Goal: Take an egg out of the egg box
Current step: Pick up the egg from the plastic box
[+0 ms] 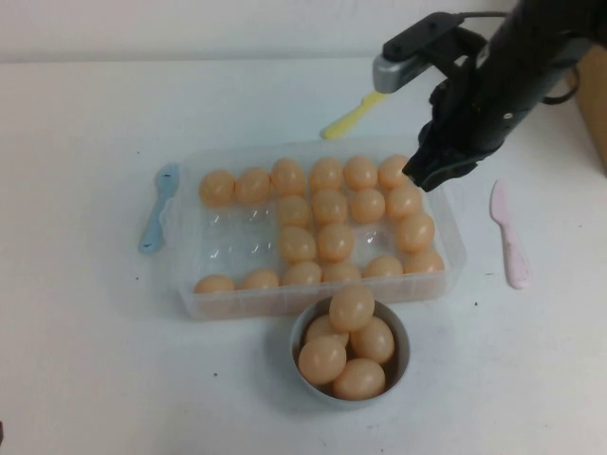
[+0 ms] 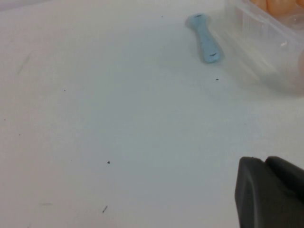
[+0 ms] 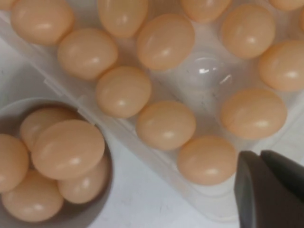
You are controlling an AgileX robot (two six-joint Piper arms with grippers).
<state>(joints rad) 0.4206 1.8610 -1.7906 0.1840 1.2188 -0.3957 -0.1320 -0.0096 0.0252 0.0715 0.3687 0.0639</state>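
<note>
Right claw closed, empty, poised above clear plastic egg box right end, presumably lining up a peach-orange egg. Left claw off beside box; closed, empty.

Clear egg box mid-table, peach eggs filling right cups.

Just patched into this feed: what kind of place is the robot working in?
Probably a lab test bench: a bare white table, a clear egg box of identical eggs, a bowl, with the shut right gripper above.
</note>
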